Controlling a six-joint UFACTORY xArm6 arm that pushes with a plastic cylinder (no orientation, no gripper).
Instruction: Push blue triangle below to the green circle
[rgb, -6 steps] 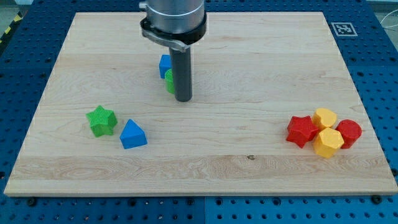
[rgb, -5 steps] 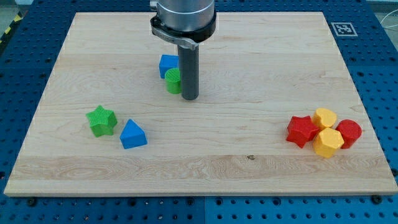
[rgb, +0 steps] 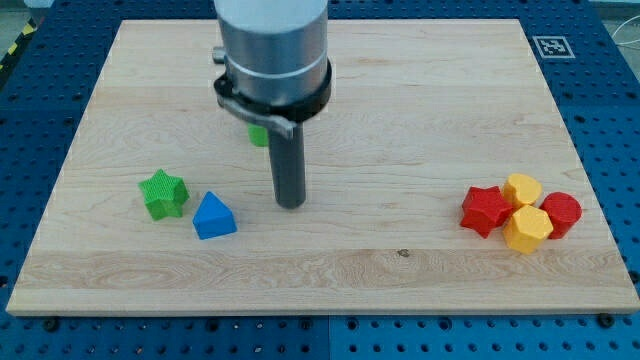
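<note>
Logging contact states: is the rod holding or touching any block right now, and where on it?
Nothing is held. My tip rests on bare board, apart from the blue triangle at the view's left, touching no block.

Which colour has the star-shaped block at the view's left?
Green: the star block, clearest in the camera view.

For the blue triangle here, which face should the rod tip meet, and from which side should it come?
No grip is possible, only a push. Meet the blue triangle on its left-bottom face and drive it up-right toward the green circle. My tip sits on the triangle's right, so it must circle round first.
</note>
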